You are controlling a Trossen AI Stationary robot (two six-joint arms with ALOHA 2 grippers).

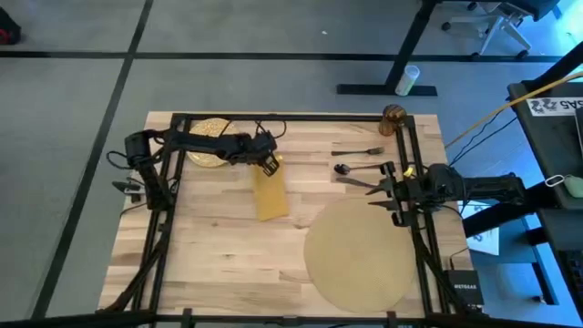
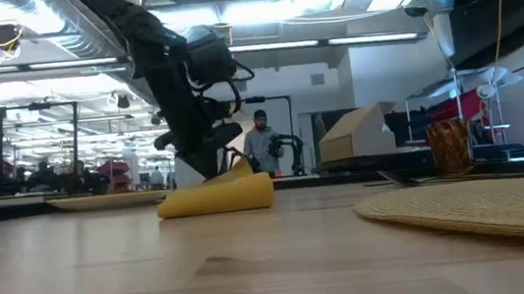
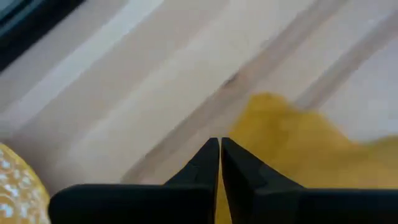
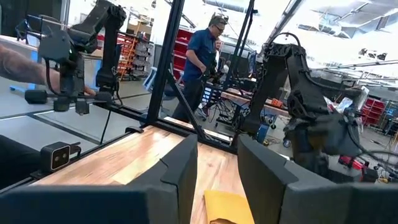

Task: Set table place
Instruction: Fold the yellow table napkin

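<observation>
Left gripper closed, empty, at far end of napkin, mid tabletop toward far-left corner. Right gripper parted, empty, waiting at right edge above placemat. Step judged: napkin lying still near placemat; next needs laying it flat beside. Plate far-left corner; fork, spoon, glass far right. Butcher-block table; person in workshop behind

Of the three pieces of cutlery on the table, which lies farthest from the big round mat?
The fork, which lies nearest the table's far edge. The spoon and knife lie closer to the mat.
</observation>
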